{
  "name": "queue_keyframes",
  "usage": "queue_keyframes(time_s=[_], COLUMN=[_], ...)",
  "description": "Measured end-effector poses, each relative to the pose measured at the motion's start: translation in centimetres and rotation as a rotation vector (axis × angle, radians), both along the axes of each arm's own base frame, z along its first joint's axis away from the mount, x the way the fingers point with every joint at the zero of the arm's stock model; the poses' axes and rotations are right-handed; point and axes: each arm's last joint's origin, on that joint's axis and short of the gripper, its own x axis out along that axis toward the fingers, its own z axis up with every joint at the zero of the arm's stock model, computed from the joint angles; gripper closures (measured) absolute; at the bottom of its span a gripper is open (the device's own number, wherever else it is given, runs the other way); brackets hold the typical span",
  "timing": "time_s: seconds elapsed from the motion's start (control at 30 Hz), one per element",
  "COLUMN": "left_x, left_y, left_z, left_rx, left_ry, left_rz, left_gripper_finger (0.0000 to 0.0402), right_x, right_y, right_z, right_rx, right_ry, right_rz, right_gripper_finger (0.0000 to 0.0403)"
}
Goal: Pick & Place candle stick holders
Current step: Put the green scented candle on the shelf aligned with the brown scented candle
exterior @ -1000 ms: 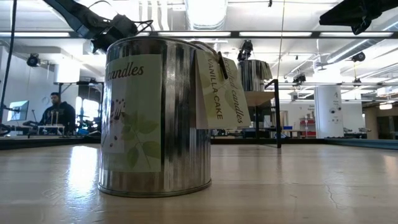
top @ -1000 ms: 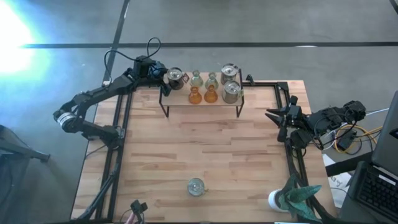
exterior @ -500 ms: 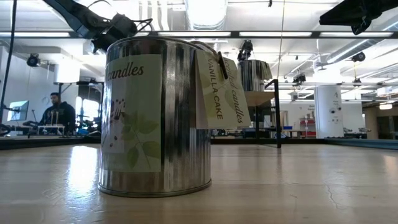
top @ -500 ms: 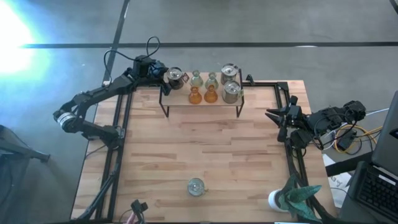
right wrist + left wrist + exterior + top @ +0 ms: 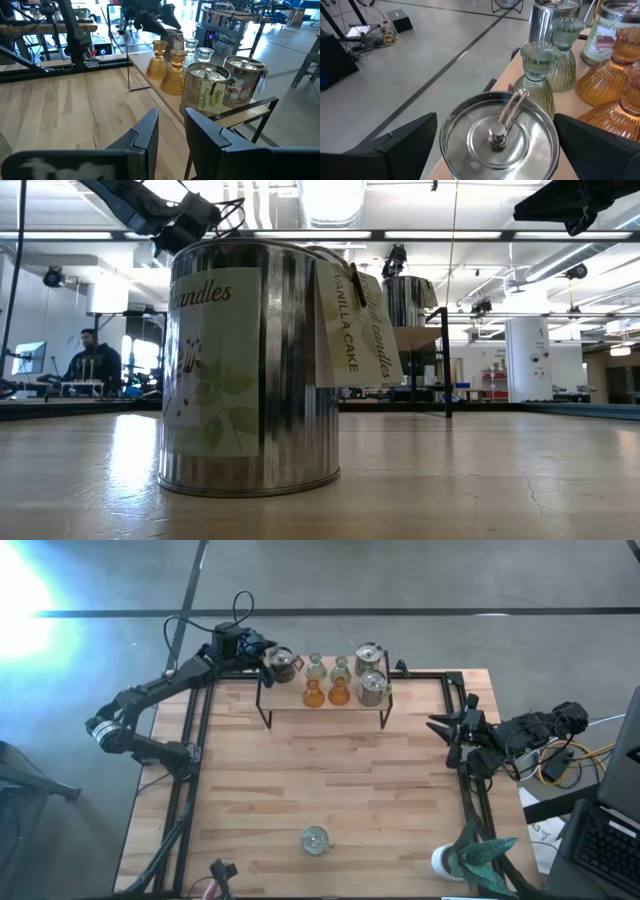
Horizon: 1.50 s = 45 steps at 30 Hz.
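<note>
High view shows a raised shelf (image 5: 322, 702) at the table's (image 5: 320, 790) far edge. On its left end sits a tin (image 5: 283, 663), and the left gripper (image 5: 268, 658) straddles it with fingers spread wide, not clamped. Right of that tin stand two green holders (image 5: 316, 666), two amber holders (image 5: 313, 692) and two more tins (image 5: 371, 688). A lone tin (image 5: 315, 839) stands well in front of the shelf. The right gripper (image 5: 437, 723) waits right of the shelf, nearly closed and empty.
</note>
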Motion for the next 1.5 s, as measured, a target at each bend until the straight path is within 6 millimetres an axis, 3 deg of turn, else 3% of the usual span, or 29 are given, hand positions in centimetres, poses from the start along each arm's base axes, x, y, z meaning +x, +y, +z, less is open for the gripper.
queue_keyframes(time_s=[0.2,0.37,0.53,0.7,0.83,0.93,1.13,1.33,1.5], left_x=[0.1,0.2,-0.2,-1.0,-1.2,-1.0,0.6,3.1,4.2], left_y=[0.0,0.0,-0.6,-2.8,-6.1,-9.5,-17.1,-24.0,-26.8], left_z=[0.8,2.7,6.0,10.0,11.6,11.7,11.3,8.5,4.6], left_rx=[0.001,0.01,-0.005,-0.063,-0.165,-0.213,-0.077,0.026,0.023], left_ry=[-0.014,-0.033,-0.02,-0.029,-0.118,-0.117,-0.13,-0.152,-0.092], left_rz=[-0.018,-0.035,-0.047,-0.147,-0.331,-0.461,-0.535,-0.56,-0.586], left_gripper_finger=[0.0001,0.0001,0.0001,0.0001,0.0001,0.0001,0.0002,0.0002,0.0002], right_x=[0.0,0.0,0.0,0.0,0.0,0.0,0.0,0.0,0.0], right_y=[0.0,0.0,0.0,0.0,0.0,0.0,0.0,0.0,0.0], right_z=[0.0,0.0,0.0,0.0,0.0,0.0,0.0,0.0,0.0], right_rx=[0.0,0.0,0.0,0.0,0.0,0.0,0.0,0.0,0.0], right_ry=[0.0,0.0,0.0,0.0,0.0,0.0,0.0,0.0,0.0], right_rz=[0.0,0.0,0.0,0.0,0.0,0.0,0.0,0.0,0.0], right_gripper_finger=[0.0314,0.0325,0.0334,0.0339,0.0338,0.0333,0.0323,0.0315,0.0312])
